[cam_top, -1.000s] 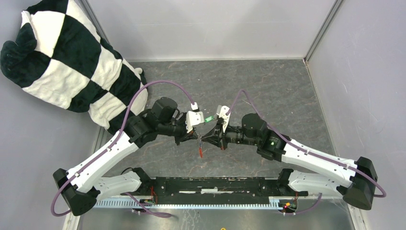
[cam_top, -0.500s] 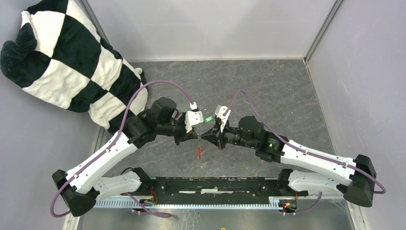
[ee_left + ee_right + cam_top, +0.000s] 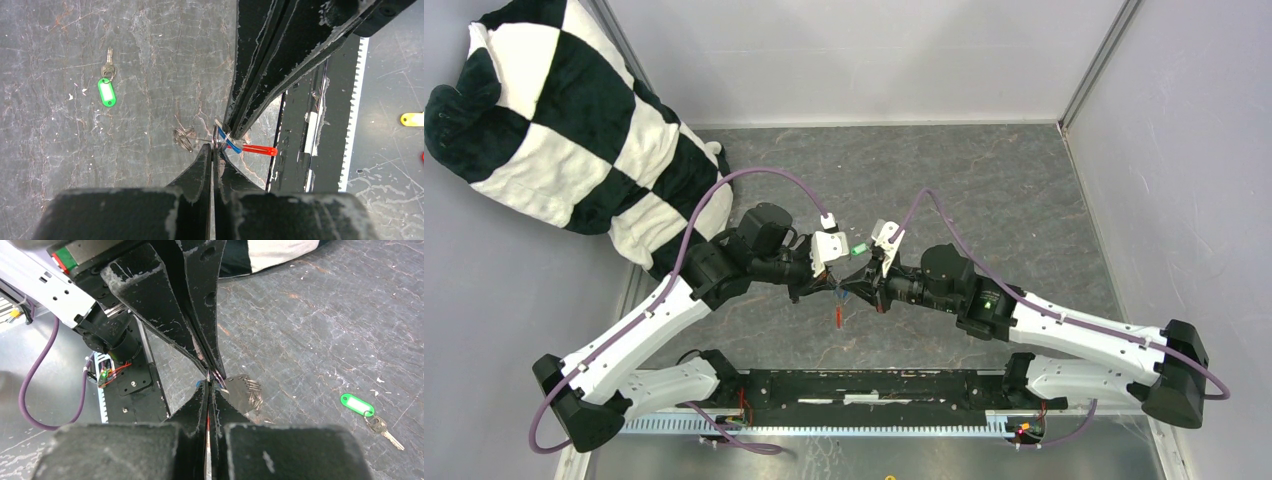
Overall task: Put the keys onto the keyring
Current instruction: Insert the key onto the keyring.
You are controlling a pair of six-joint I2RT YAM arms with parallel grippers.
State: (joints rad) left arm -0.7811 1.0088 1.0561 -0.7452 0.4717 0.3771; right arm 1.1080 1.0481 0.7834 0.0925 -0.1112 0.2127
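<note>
The left gripper (image 3: 213,149) and the right gripper (image 3: 207,389) meet tip to tip above the grey marbled desk (image 3: 60,165), and both are closed, jaws pressed together. Pinched between the two sets of tips is the keyring (image 3: 257,149), a thin metal ring with a bright red oblong plastic tag and a grey clump of chain. The red tag sticks out from the tips on the side toward the arm bases, and the chain clump juts out on the opposite side.

The blue-headed key (image 3: 229,142), a small silver key with a blue plastic head, sits right at the right gripper's tips and touches the ring. The fingertips cover the pinch itself. It looks as if the left gripper grips the ring and the right gripper the blue-headed key, but I cannot be sure.

The green-tagged keys (image 3: 106,91), small silver keys on a ring with a green plastic tag, lie flat on the desk, apart from both grippers, beyond their meeting tips and away from the arm bases.
</note>
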